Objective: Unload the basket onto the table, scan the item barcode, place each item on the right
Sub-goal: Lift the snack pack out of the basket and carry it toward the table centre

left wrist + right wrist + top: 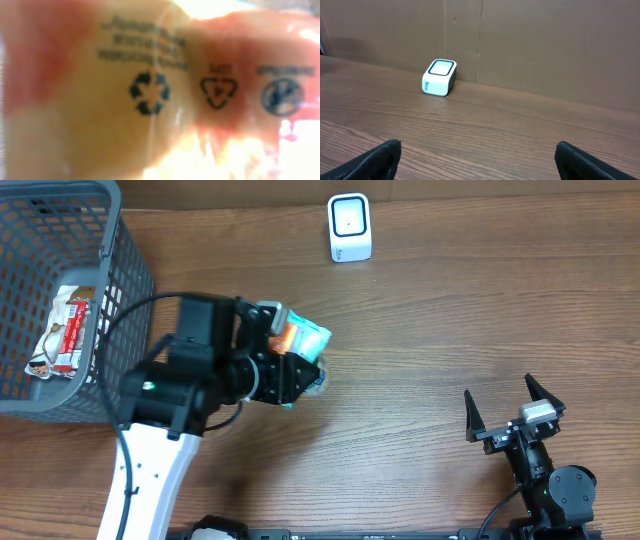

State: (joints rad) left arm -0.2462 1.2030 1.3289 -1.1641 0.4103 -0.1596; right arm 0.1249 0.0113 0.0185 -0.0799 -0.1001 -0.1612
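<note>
Clamped in the left hand (293,365), just left of centre in the overhead frame: an orange-and-teal packet (305,338). Pressed close to the wrist lens and blurred, showing what look like recycling marks. At top centre, well apart, a white scanner (350,227) on the desk (420,330). Upper left, a grey basket (130,280) holding another wrapper (65,330). Lower right, the right hand (503,398), spread wide, gripping nothing.
</note>
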